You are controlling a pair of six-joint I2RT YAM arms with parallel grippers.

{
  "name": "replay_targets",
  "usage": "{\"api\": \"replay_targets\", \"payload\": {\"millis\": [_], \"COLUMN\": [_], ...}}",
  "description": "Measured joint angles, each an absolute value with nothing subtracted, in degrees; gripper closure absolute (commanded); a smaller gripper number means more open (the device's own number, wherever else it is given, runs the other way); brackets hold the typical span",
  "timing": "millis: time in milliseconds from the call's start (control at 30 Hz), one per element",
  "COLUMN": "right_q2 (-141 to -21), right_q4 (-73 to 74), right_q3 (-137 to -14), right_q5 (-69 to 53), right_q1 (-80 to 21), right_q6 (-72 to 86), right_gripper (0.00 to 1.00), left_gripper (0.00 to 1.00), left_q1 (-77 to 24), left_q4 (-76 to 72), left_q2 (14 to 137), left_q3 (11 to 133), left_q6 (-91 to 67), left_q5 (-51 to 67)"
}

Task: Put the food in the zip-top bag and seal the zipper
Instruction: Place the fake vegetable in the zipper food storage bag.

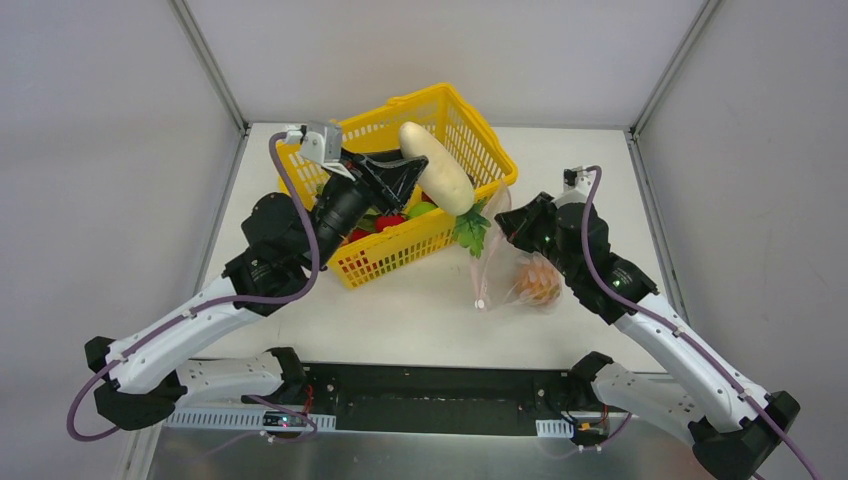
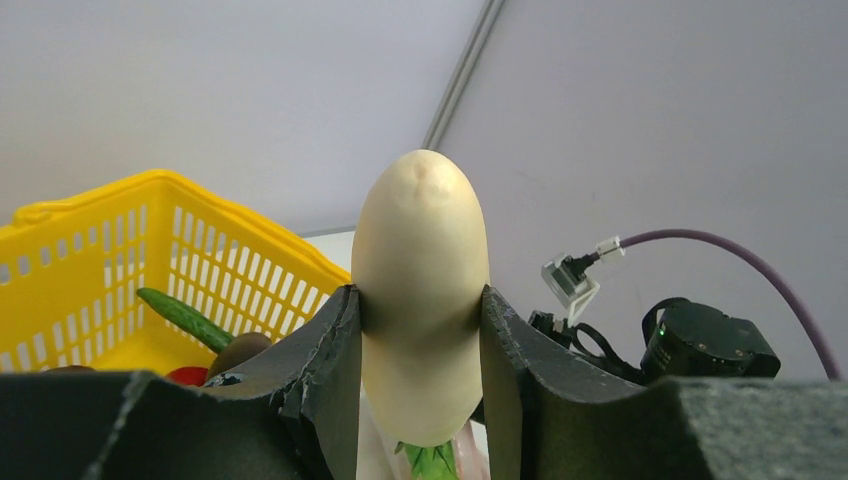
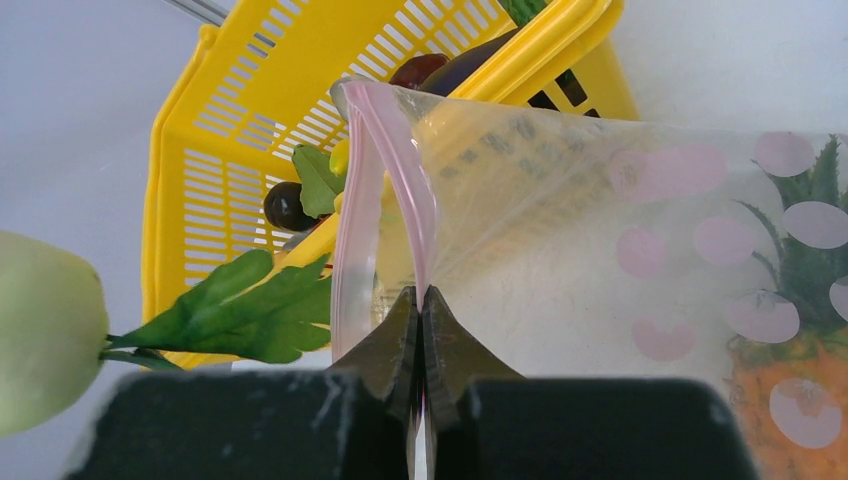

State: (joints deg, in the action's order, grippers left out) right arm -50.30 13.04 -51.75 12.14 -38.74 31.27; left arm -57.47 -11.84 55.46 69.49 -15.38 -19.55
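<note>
On the white table (image 1: 400, 320) the zip-top bag (image 1: 505, 270) sat right of the basket (image 1: 470, 130), its zipper (image 3: 385, 200) pinched by the right gripper (image 3: 420, 320). The left gripper (image 2: 418, 340) held the white radish (image 2: 420, 250) above the basket, so loading was probably the step in hand. Next the radish had to enter the bag's narrow mouth.

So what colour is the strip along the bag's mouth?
Pale pink; the zipper shows best in the right wrist view.

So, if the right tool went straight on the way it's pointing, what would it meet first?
Likely the yellow basket, its rim just beyond the zip-top bag that the right tool pinches; depth is unclear.
</note>
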Motion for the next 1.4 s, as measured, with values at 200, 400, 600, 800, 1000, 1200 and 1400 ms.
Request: {"api": "replay_targets", "payload": {"millis": [200,400,600,800,1000,1200,1400], "right_q2": [-50.33,-50.30,-50.17,-49.56,-48.16,-48.03,-48.75], "right_q4": [13.08,13.13,13.52,14.92,19.03,22.96,24.93], "right_q3": [-51.83,-51.86,-52.07,-54.06,-56.75,-60.82,-63.46], "right_q5": [12.12,12.12,11.92,10.24,9.78,8.36,5.69], "right_q1": [-38.65,-38.59,-38.50,-38.33,-38.04,-37.91,-37.82], "right_q6": [31.18,31.03,31.05,30.81,29.74,27.94,27.33], "right_gripper": [1.00,1.00,1.00,1.00,1.00,1.00,1.00], "left_gripper": [0.97,0.96,1.00,1.00,1.00,1.00,1.00], "left_q1": [-58.59,-58.59,-58.59,-58.59,-58.57,-58.59,-59.44], "left_q4": [-14.76,-20.78,-23.35,-24.58,-25.02,-24.71,-23.92], "left_q2": [57.69,57.98,58.17,61.36,63.70,64.84,66.02], "left_q3": [67.85,64.20,63.96,63.90,62.94,62.72,62.70], "left_q6": [-15.46,-15.55,-15.46,-14.09,-12.71,-12.23,-10.04], "left_q5": [-17.15,-13.23,-9.67,-6.39,-6.22,-6.66,-8.45]}}
